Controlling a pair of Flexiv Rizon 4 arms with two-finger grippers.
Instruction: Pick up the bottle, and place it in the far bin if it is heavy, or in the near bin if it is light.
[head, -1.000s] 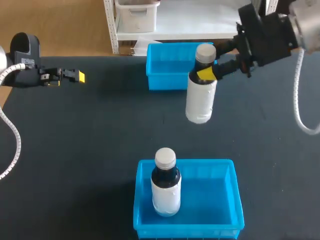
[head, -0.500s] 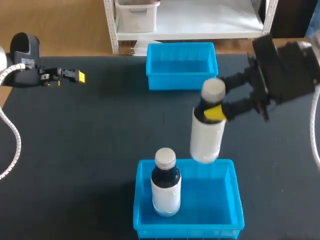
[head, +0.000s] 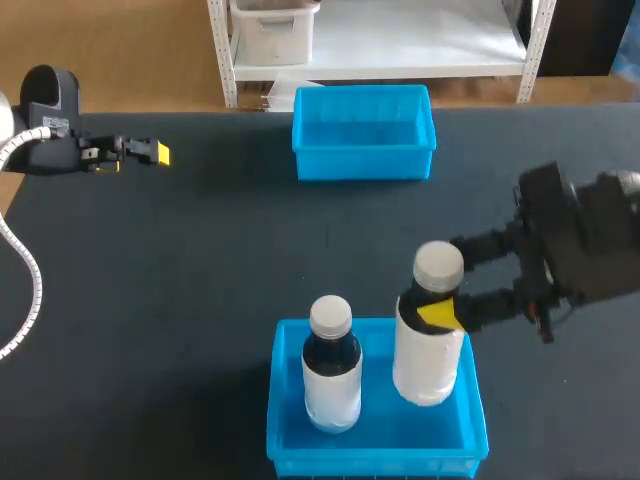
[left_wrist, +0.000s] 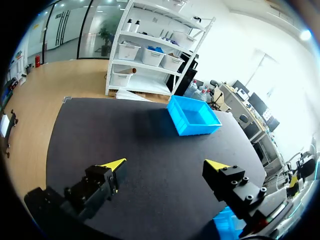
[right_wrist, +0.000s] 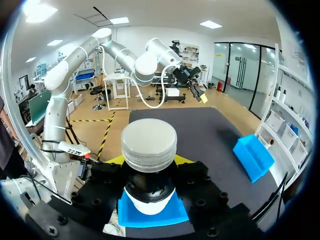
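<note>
My right gripper (head: 440, 312) is shut on the neck of a dark bottle (head: 429, 350) with a white label and grey cap. It holds the bottle upright over the right half of the near blue bin (head: 375, 458). I cannot tell whether the bottle's base touches the bin floor. In the right wrist view the cap (right_wrist: 149, 141) stands between the fingers, with the near bin (right_wrist: 172, 216) below. The far blue bin (head: 363, 165) stands empty at the table's back. My left gripper (head: 150, 152) is open and holds nothing at the far left, away from both bins.
A second, similar bottle (head: 332, 370) stands upright in the left half of the near bin, close beside the held one. In the left wrist view, the far bin (left_wrist: 194, 116) lies ahead of the open left gripper (left_wrist: 165, 166) across bare dark table.
My right arm has carried the bottle from beside the far bin toward the table's front and lowered it over the near bin. The left arm has not moved.
</note>
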